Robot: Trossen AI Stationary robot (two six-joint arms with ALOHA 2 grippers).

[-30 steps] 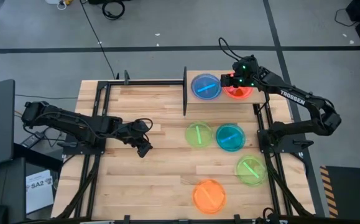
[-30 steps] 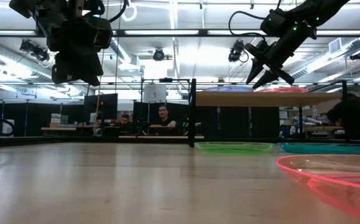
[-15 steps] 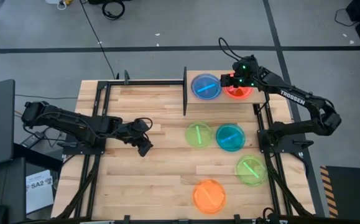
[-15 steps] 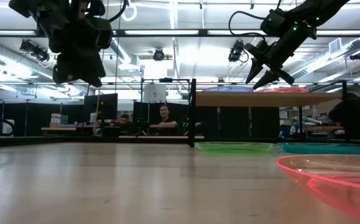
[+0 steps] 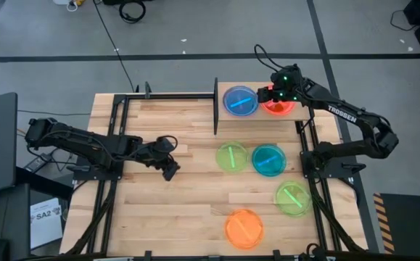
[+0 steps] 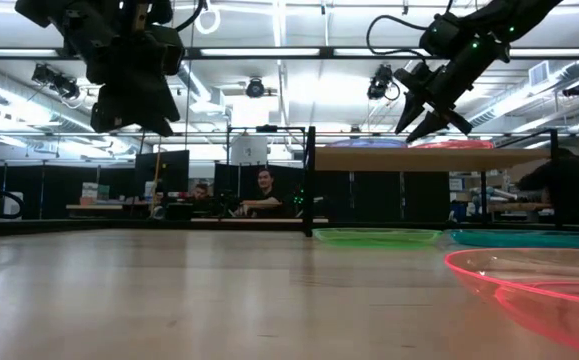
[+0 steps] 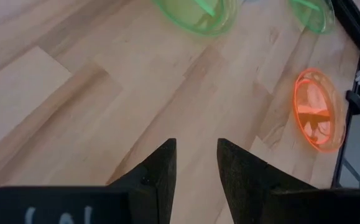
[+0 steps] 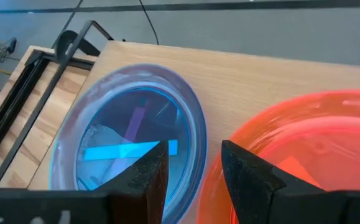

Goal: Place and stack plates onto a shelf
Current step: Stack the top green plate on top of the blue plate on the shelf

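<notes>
The shelf stands at the table's far right and carries a blue plate stack and an orange-pink stack. My right gripper hovers open above the shelf between the two stacks; its wrist view looks down on the blue plate and the orange-pink plate. My left gripper hangs open over bare wood left of centre, holding nothing. Two green plates, a teal one and an orange one lie flat on the tabletop.
A bare black metal frame runs along the far left of the table, with a black upright post at the shelf's left end. Black side rails border the table's right. People sit in the room behind the table.
My left gripper has drifted slightly toward the table's right while staying above the wood. The right gripper and all plates have kept still.
</notes>
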